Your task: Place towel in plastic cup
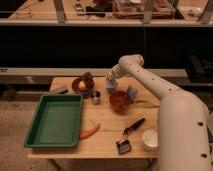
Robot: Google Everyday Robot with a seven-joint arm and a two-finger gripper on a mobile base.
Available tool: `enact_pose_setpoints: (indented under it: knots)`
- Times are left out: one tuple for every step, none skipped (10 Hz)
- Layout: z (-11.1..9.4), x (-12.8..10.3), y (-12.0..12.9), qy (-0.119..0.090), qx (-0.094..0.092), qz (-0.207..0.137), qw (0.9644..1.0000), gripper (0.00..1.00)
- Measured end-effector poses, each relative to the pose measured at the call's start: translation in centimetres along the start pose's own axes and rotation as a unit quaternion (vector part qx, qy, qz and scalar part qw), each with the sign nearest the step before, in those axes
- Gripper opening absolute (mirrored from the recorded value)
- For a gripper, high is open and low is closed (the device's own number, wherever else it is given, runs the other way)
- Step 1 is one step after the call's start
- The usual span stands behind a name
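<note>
Far left, a green tray [55,121], and behind its far corner a small grey block [61,90], too dim to name. Next along, a dark plate [80,85] with something heaped on it, then a small metal cup [95,97]. Just right of that, hanging low over the back half of the table [105,120], the gripper [111,84], with a pale grey-blue patch at its tip that looks to be the towel [110,78], apparently carried there and not lying on the wood. The gripper stands well open and is still opening; cannot tell how much cloth, if any, is caught in it. Further right, a red-brown bowl [120,100], and touching or just beside its right rim, the plastic cup [132,92], light blue and upright as far as can be seen. Toward the front, an orange carrot [90,131], two brushes [132,125], and a white cup [150,139], well apart from the job. As for handling: likely very light, limp and quick to drape, so no risk of breakage but every chance of a corner hanging over the narrow rim. Best pinched near the middle or bunched, so that the loose edges fold together and drop inside. Cup probably light too, and easily tipped by a careless nudge.
</note>
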Motion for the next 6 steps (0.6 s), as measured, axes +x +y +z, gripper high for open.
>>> enact_pose_setpoints:
  knots:
    - [-0.1, 0.0, 0.0, 0.001, -0.001, 0.0, 1.0, 0.8]
    - [-0.3, 0.0, 0.0, 0.002, -0.001, -0.001, 1.0, 0.8]
    - [-0.5, 0.0, 0.0, 0.003, -0.001, -0.002, 1.0, 0.8]
    - [-0.8, 0.0, 0.0, 0.005, -0.001, -0.002, 1.0, 0.8]
    - [-1.1, 0.1, 0.0, 0.007, -0.001, -0.002, 1.0, 0.8]
    - [-1.2, 0.2, 0.0, 0.008, -0.002, -0.002, 1.0, 0.8]
